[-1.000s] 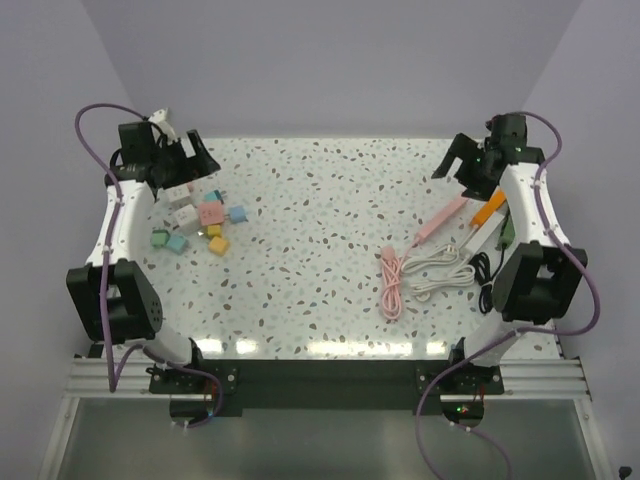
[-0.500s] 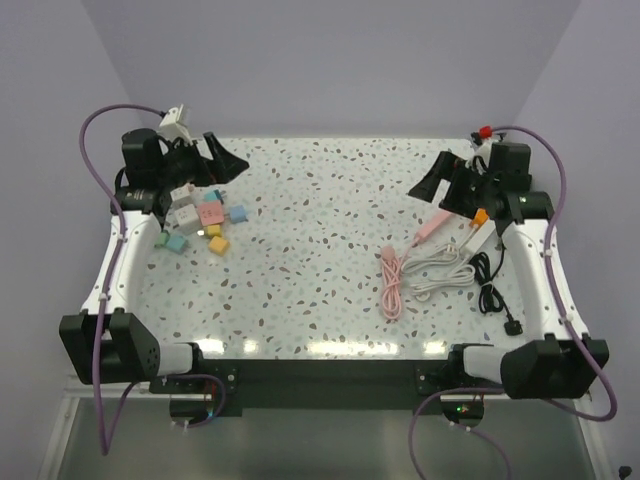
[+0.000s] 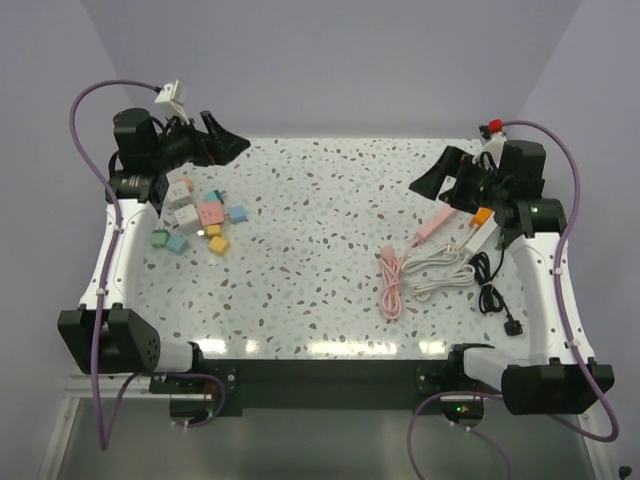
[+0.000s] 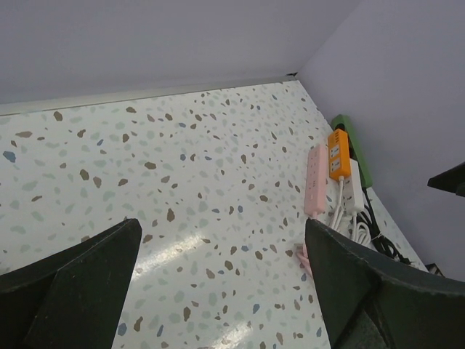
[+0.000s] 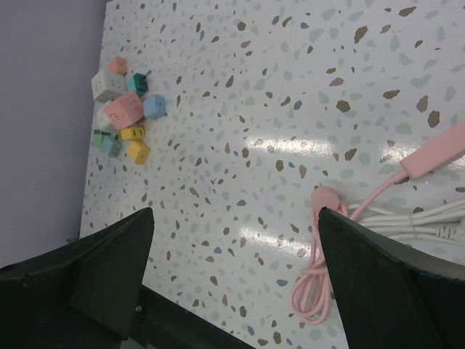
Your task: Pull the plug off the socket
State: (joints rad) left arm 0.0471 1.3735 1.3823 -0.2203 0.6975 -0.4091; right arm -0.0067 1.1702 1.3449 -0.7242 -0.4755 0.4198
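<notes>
Several small coloured cube sockets (image 3: 200,213) lie in a cluster at the far left of the table; they also show in the right wrist view (image 5: 122,113). A pink power strip (image 3: 437,224), an orange one (image 3: 484,212) and a white one (image 3: 478,238) lie at the right, also in the left wrist view (image 4: 317,179). I cannot tell which plug sits in which socket. My left gripper (image 3: 222,148) is open and empty, raised behind the cubes. My right gripper (image 3: 432,180) is open and empty, raised left of the strips.
A coiled pink cable (image 3: 391,282), a white cable (image 3: 443,272) and a black cable (image 3: 492,295) lie near the strips. A green strip (image 4: 354,145) lies against the right wall. Walls close off the table's back and sides.
Both arms have unfolded from a tucked pose and lifted their grippers higher above the table. The left gripper rose further; the right swung left, away from the strips.
</notes>
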